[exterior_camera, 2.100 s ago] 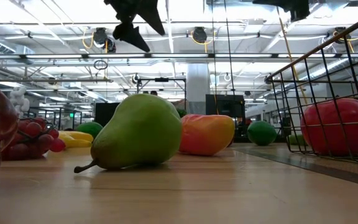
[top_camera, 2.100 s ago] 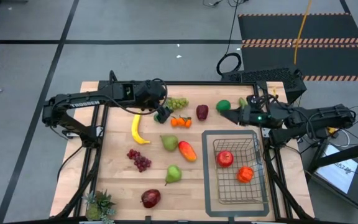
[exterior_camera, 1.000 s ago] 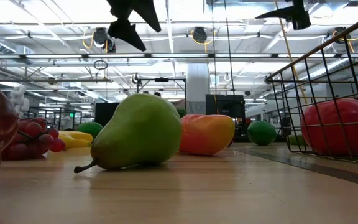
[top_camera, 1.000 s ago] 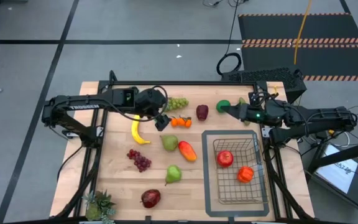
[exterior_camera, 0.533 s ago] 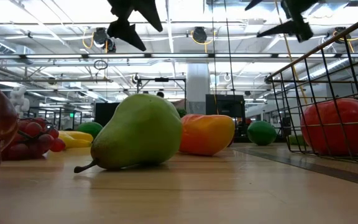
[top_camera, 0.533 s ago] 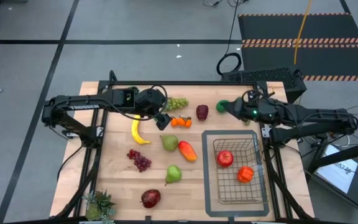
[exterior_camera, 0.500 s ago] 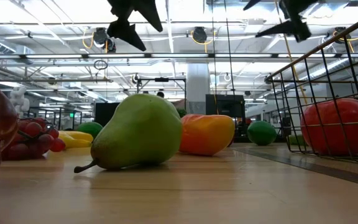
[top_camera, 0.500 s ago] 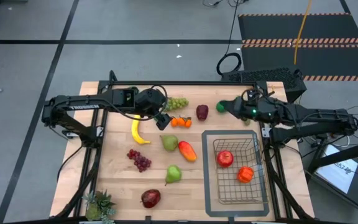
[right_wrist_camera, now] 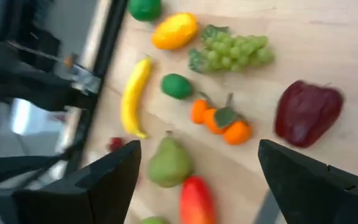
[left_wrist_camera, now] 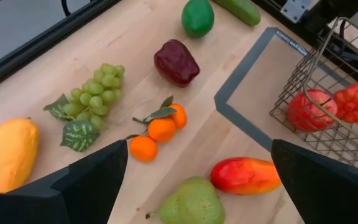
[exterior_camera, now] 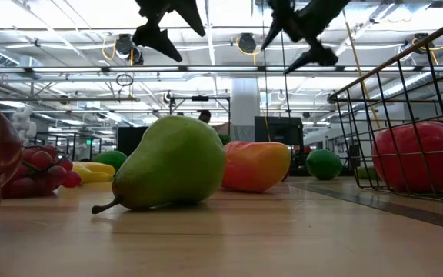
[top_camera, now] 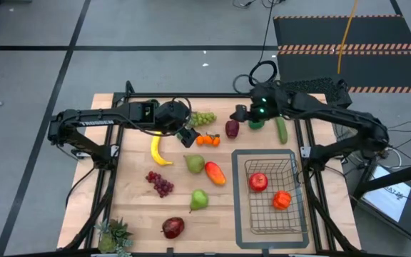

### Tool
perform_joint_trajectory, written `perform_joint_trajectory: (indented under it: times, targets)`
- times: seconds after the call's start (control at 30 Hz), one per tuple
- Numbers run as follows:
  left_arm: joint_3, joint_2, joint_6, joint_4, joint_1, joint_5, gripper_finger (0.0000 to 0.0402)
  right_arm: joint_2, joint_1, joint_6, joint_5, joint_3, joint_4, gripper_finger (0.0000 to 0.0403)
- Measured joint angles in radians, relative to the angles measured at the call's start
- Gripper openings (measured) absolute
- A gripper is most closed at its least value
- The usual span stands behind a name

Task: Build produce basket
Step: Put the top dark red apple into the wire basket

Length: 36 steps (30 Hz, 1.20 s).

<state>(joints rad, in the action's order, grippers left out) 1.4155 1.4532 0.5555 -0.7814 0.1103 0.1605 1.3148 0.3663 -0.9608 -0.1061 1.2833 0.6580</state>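
Left gripper: the left gripper [top_camera: 186,135] hangs over the oranges [top_camera: 207,140] near the bench's far edge, fingers apart, holding nothing.
Right gripper: the right gripper [top_camera: 238,113] hovers by the dark red fruit [top_camera: 232,128], jaws spread and empty.
Basket: the basket [top_camera: 291,212] stands on a grey tray [top_camera: 237,207] at the bench's right side, with a red apple [top_camera: 258,181] and an orange-red fruit [top_camera: 282,200] inside.
High view only: potted plant [top_camera: 114,235] at the near left corner.
Low view only: a green pear [exterior_camera: 171,163] fills the foreground.
Both wrist views: leaves on the green grapes [left_wrist_camera: 98,91].
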Motion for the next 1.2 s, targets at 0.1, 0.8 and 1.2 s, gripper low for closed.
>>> perform_joint_trajectory:
  times: [0.1, 0.8, 1.2]
  targets:
    - [0.0, 0.0, 0.019, 0.001, -0.011, 0.001, 0.0397, 0.062, 0.03, 0.024, -0.012, 0.006, -0.004, 0.0317]
    - [0.0, 0.0, 0.093, 0.0, -0.066, 0.059, 0.0397, 0.321, 0.058, 0.138, 0.053, -0.021, 0.03, 0.0395]
    - [0.0, 0.0, 0.082, 0.0, -0.064, 0.059, 0.0397, 0.454, 0.062, 0.175, 0.058, -0.034, -0.01, 0.0396]
